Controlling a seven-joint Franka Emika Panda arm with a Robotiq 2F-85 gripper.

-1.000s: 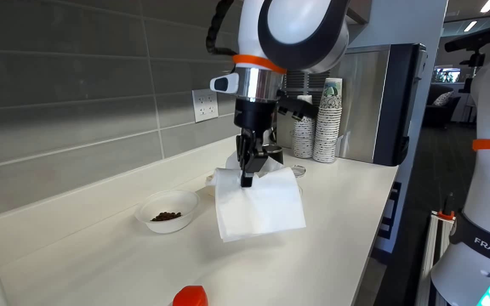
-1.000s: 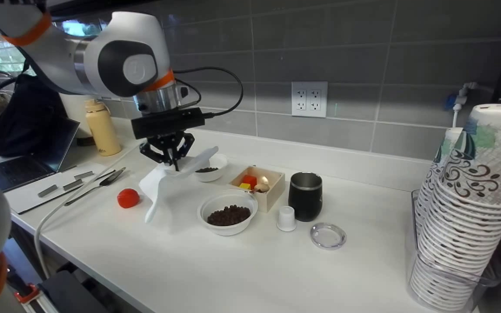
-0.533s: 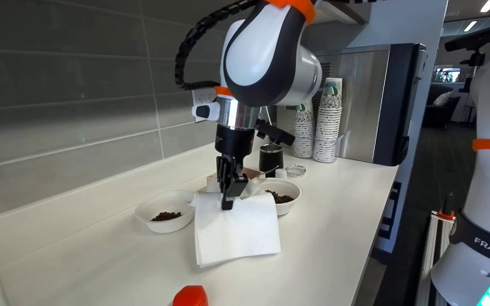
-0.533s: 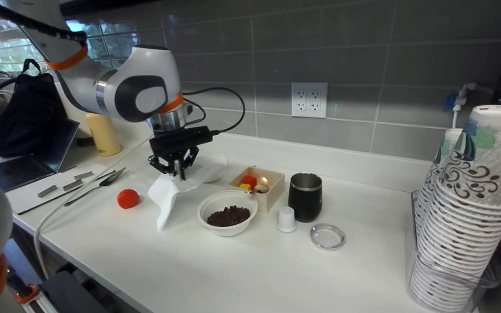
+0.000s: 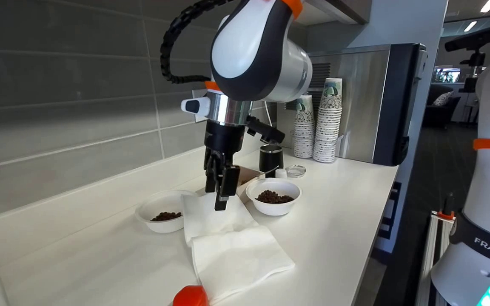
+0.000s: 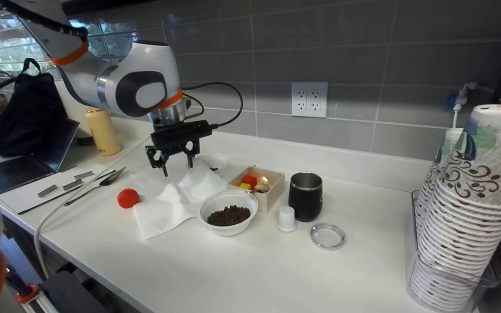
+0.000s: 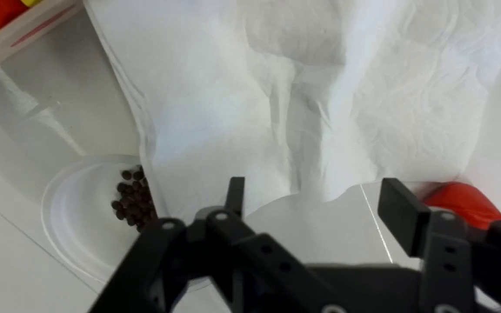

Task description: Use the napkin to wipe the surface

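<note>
The white napkin (image 5: 240, 259) lies spread and crumpled on the off-white surface (image 6: 259, 274), with a raised fold across its middle (image 6: 170, 195). One end of it overlaps a white bowl (image 7: 72, 208) in the wrist view, hiding part of the dark bits inside. Its opposite end reaches close to a red object (image 5: 190, 296). Above the napkin hangs my gripper (image 6: 177, 168), jaws spread apart. Between the fingertips, in the wrist view, the gripper (image 7: 318, 204) has nothing.
A second white bowl (image 6: 228, 231) with dark bits stands beside the napkin. Behind it are a wooden box (image 6: 274, 191) with coloured blocks, a black tumbler (image 6: 305, 200), a small white cup (image 6: 286, 218) and a clear lid (image 6: 328, 236). Stacked paper cups (image 5: 328, 123) stand farther along.
My gripper has come down and moved sideways with the napkin, then opened. The napkin, hanging from the jaws before, has dropped flat onto the surface.
</note>
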